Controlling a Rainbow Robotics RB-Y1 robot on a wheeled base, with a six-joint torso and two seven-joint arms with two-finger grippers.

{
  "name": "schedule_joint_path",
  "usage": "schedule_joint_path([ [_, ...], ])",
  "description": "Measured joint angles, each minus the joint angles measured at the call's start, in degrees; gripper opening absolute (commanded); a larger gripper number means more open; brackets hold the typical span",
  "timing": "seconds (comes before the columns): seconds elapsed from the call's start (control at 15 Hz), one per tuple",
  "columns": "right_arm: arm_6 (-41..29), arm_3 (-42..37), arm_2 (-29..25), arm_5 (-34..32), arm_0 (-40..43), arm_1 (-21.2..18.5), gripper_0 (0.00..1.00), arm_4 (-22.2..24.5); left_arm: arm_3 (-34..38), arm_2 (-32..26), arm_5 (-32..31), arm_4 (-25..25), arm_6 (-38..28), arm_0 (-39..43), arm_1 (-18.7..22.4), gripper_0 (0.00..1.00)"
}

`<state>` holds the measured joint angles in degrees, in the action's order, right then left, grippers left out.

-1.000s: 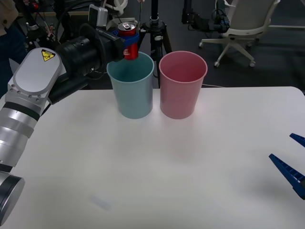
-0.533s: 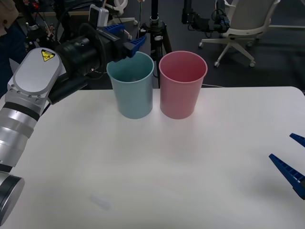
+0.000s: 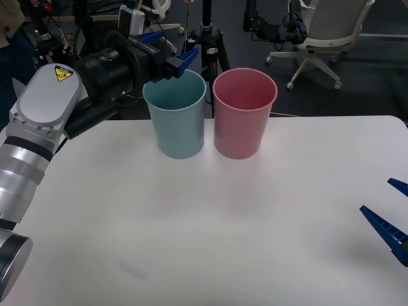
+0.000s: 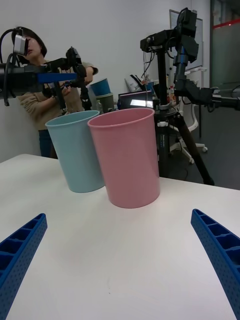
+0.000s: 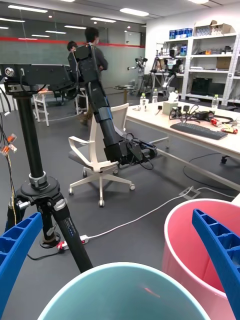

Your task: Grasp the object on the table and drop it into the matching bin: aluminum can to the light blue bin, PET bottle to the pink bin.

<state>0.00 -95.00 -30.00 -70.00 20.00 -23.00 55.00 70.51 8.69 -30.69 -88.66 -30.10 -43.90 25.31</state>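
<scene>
left end effector [image 3: 171, 51] spread wide, empty, above light blue bin [image 3: 175, 121] | step: retract | lift straight up first, avoid clipping rim or pink bin [image 3: 243, 115] | right end effector [image 3: 390, 220] wide, parked over bench [image 3: 210, 223]

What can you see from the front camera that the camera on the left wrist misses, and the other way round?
The front view alone shows the white table, both bins' full height, and the right hand waiting open low at the table's right edge. The left wrist view alone looks out over the blue bin's rim, with office chairs and desks behind. Both show the open left hand above the blue bin, with the pink bin beside it.
</scene>
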Motion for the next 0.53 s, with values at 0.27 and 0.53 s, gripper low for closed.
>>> schedule_joint_path([
  [0.27,0.0,0.0,0.0,0.0,0.0,0.0,1.0,0.0,0.3,0.0,-2.5,4.6,1.5,0.1,2.5,1.0],
  [0.53,0.0,0.0,0.0,0.0,0.0,0.0,1.0,0.0,2.6,0.0,-6.4,11.7,3.3,1.7,8.0,1.0],
])
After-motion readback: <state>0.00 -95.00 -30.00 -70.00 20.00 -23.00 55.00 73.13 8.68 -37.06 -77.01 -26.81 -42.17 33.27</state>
